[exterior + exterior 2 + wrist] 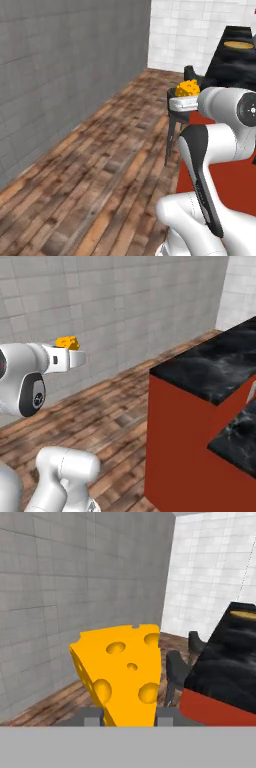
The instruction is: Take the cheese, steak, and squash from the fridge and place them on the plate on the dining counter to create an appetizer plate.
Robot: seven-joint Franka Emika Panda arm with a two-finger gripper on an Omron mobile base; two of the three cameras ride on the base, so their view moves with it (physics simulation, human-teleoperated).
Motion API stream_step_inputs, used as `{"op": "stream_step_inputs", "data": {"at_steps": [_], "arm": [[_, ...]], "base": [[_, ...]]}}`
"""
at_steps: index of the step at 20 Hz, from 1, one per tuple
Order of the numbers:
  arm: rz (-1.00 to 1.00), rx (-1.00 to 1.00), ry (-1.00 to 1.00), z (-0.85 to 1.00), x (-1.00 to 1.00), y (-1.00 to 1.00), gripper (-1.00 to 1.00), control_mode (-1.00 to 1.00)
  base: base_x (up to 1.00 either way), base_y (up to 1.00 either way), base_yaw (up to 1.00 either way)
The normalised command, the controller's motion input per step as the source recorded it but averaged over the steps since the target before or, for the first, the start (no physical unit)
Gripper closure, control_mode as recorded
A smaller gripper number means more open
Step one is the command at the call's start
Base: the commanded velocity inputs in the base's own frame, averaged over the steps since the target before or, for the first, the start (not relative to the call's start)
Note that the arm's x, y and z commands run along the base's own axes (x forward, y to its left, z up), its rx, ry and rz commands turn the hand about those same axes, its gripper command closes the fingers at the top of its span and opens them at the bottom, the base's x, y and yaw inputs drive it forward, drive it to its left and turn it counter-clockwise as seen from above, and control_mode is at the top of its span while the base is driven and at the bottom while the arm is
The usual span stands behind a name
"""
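walls: grey brick (60, 75), white tile (185, 35) | floor: wood planks (100, 175) | furniture: dark stool (176, 125)

My arm folded at elbow, forearm level, wrist pointing forward; claw (130, 714) clamped tight on cheese (122, 672), carried high.

One cheese (122, 674), one plate (238, 45), two stools (178, 107).

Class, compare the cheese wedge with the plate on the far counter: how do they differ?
The cheese is a thick yellow-orange wedge with holes; the plate is flat and round. The cheese is held up off the floor in the gripper; the plate rests on the black dining counter. Both show golden-orange colour.
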Motion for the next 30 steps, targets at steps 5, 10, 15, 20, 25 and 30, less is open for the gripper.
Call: {"op": "stream_step_inputs", "data": {"at_steps": [5,10,15,20,25,30], "arm": [[0.00,0.00,0.00,0.00,0.00,0.00,1.00,1.00],[0.00,0.00,0.00,0.00,0.00,0.00,1.00,1.00],[0.00,0.00,0.00,0.00,0.00,0.00,1.00,1.00],[0.00,0.00,0.00,0.00,0.00,0.00,1.00,1.00],[0.00,0.00,0.00,0.00,0.00,0.00,1.00,1.00],[0.00,0.00,0.00,0.00,0.00,0.00,1.00,1.00]], "base": [[0.70,0.83,-0.56],[0.66,0.85,-0.55],[0.65,0.81,-0.55],[0.72,0.78,-0.54],[0.78,0.70,-0.52],[0.82,0.68,-0.50]]}}
